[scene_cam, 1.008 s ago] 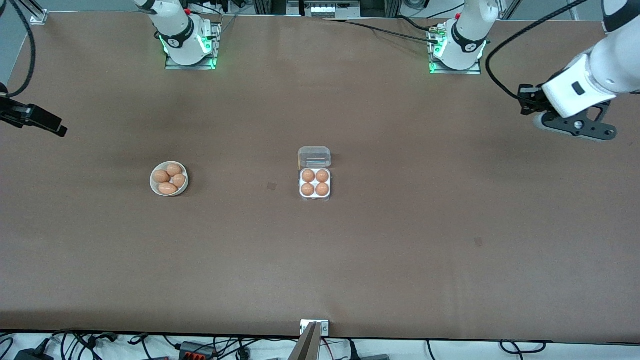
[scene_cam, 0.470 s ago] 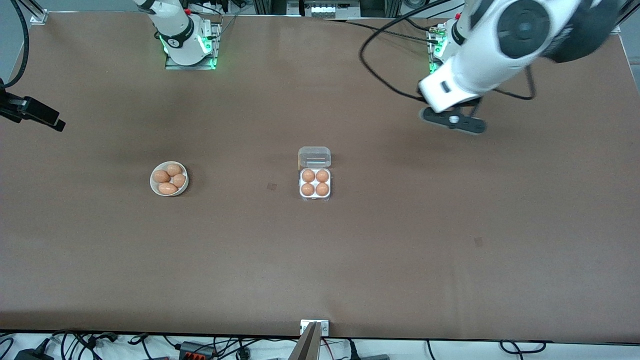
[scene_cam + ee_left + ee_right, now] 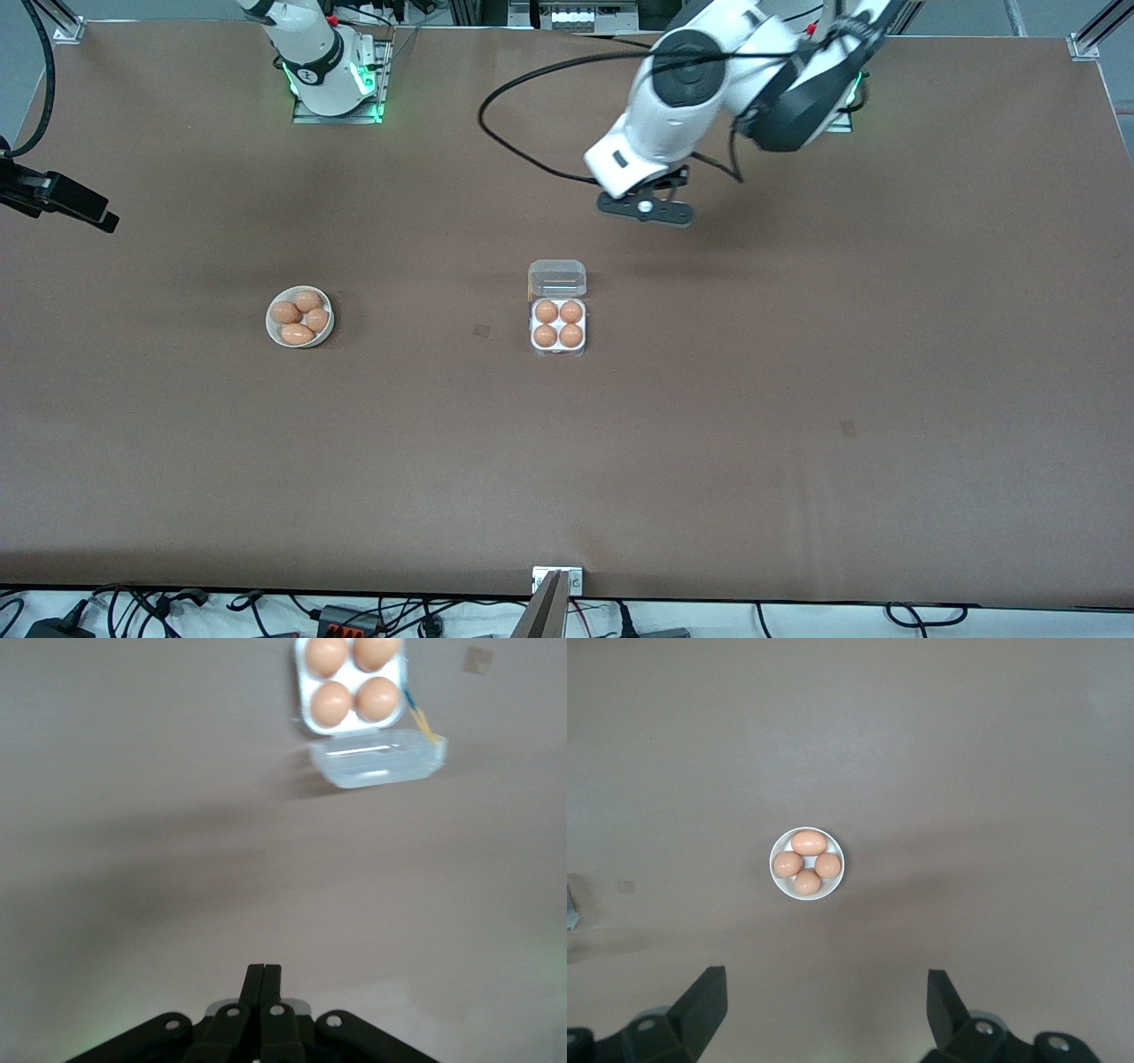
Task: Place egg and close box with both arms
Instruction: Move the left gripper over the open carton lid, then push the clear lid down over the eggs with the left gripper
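The box (image 3: 558, 345) sits mid-table with its clear lid (image 3: 556, 278) hinged open toward the robots' bases. Orange-brown eggs (image 3: 547, 311) fill all its cells. In the left wrist view the box (image 3: 303, 691) and its lid (image 3: 376, 762) also show. My left gripper (image 3: 644, 209) hangs shut and empty over bare table between the lid and the left arm's base; its fingertips (image 3: 264, 974) touch. My right gripper (image 3: 84, 213) waits open and empty, high over the right arm's end of the table, its fingers (image 3: 704, 997) wide apart.
A round white bowl (image 3: 276, 332) holding several more eggs stands toward the right arm's end, also in the right wrist view as the bowl (image 3: 777, 881). A black cable (image 3: 509, 151) loops from the left arm. A metal bracket (image 3: 557, 579) sits at the table's near edge.
The left arm has swung in from the left arm's end of the table to over the middle, close to the box's lid, gripper still shut. The right arm has hardly moved.
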### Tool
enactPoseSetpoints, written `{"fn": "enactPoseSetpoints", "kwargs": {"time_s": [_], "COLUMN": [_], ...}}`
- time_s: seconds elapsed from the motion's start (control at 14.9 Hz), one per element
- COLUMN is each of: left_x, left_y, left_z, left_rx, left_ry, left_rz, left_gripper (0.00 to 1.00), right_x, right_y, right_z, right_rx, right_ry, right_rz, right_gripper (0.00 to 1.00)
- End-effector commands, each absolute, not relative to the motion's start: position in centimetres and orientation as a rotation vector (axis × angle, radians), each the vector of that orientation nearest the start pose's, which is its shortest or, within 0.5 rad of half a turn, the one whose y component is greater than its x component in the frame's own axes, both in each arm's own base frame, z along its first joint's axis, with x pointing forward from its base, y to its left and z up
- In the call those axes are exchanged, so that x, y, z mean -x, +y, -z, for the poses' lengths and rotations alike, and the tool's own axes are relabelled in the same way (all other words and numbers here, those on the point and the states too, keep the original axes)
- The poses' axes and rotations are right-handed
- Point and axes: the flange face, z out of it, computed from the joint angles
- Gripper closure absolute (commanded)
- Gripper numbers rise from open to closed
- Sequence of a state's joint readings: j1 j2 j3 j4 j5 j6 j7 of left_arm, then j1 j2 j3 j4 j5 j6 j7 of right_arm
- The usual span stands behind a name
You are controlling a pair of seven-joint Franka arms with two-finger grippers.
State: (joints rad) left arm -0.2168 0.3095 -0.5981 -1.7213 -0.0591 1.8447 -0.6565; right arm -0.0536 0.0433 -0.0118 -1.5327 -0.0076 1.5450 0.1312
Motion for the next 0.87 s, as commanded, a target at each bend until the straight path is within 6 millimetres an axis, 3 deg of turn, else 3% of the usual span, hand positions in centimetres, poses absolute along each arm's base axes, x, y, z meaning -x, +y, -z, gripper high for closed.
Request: {"fn": "enactPoseSetpoints", "kwargs": {"time_s": [0.0,0.2,0.34,0.67,0.81], "left_x": [-43.5,-42.0,-41.5,-44.6,-45.7], "left_y": [-46.5,-49.6,-51.4,-51.0,-50.8], "left_z": [-38.9,-34.4,-31.6,-27.1,-26.9], "left_rx": [3.199,3.153,3.188,3.197,3.216], "left_ry": [0.258,0.365,0.275,0.293,0.293], "left_rz": [-0.408,-0.363,-0.316,-0.058,0.02], "left_gripper": [0.99,0.99,0.99,0.99,0.99], "right_x": [-56.3,-56.3,-56.3,-56.5,-56.4], "right_y": [-4.1,-4.0,-4.0,-3.7,-3.7], "right_z": [-61.7,-61.6,-61.6,-61.5,-61.5], "right_rx": [3.13,3.132,3.134,3.135,3.136], "right_ry": [0.342,0.338,0.338,0.319,0.316], "right_rz": [-0.062,-0.062,-0.065,-0.06,-0.06], "right_gripper": [0.0,0.0,0.0,0.0,0.0]}}
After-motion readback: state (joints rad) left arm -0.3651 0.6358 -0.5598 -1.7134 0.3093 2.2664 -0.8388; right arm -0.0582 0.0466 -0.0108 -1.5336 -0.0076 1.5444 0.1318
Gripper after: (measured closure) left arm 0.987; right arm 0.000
